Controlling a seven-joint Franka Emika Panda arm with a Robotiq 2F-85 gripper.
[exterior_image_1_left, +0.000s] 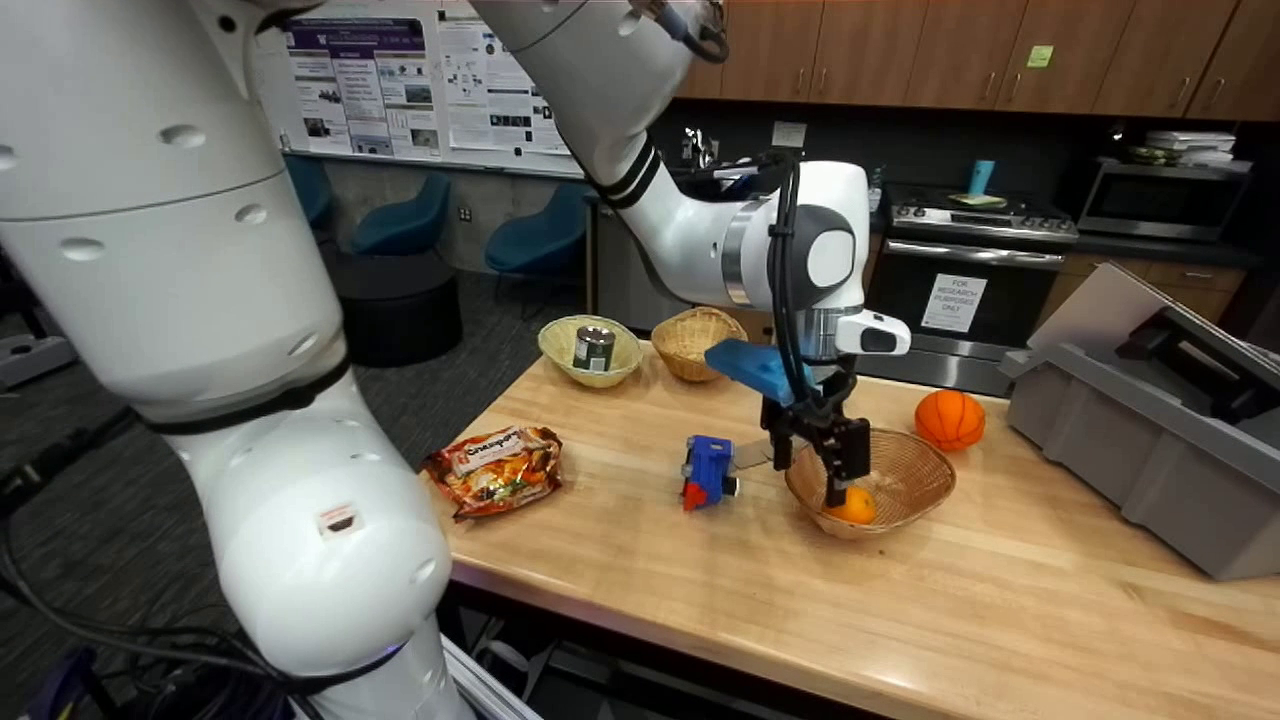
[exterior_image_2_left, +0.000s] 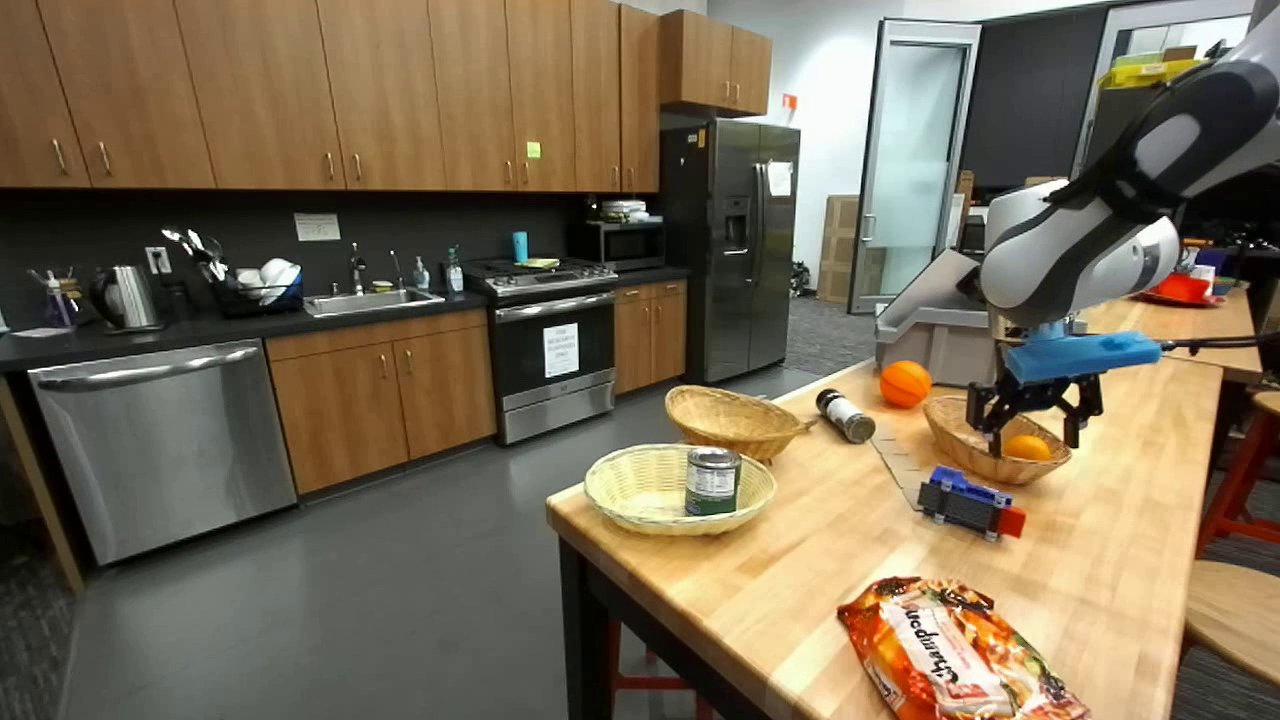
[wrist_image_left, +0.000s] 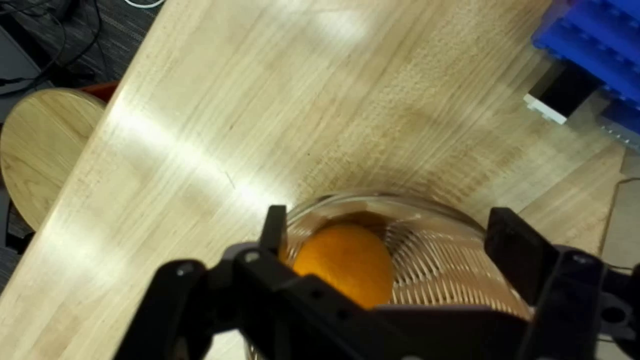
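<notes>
In an exterior view, the jaws are standing wide over the basket (exterior_image_1_left: 915, 475), right of centre in the frame. The orange (exterior_image_1_left: 856, 508) is lying inside the basket at its lower left, just beside a jaw tip. In the wrist view, the orange is showing at bottom centre, between the jaws and nearer the left-hand one; contact with that jaw is not being resolved.

Clearances: a broad strip of worktop (exterior_image_1_left: 650, 560) is separating the basket from the near edge, which is slanting through the bottom of the exterior frame. The toy (exterior_image_1_left: 710, 465) is sitting left of the basket, across a narrow gap. The ball (exterior_image_1_left: 949, 419) is resting near the upper-right rim, and the bin (exterior_image_1_left: 1130, 460) is occupying the right side. The bag (exterior_image_1_left: 497, 470) is lying well apart, near the left edge.

In the wrist view, the worktop edge is crossing the upper left, with the stool (wrist_image_left: 45, 155) showing beyond it.

In an exterior view, the can (exterior_image_2_left: 712, 482) is standing in the pale basket (exterior_image_2_left: 628, 488), near a worktop corner; the bottle (exterior_image_2_left: 845, 416) is lying right of the brown basket (exterior_image_2_left: 735, 422).
</notes>
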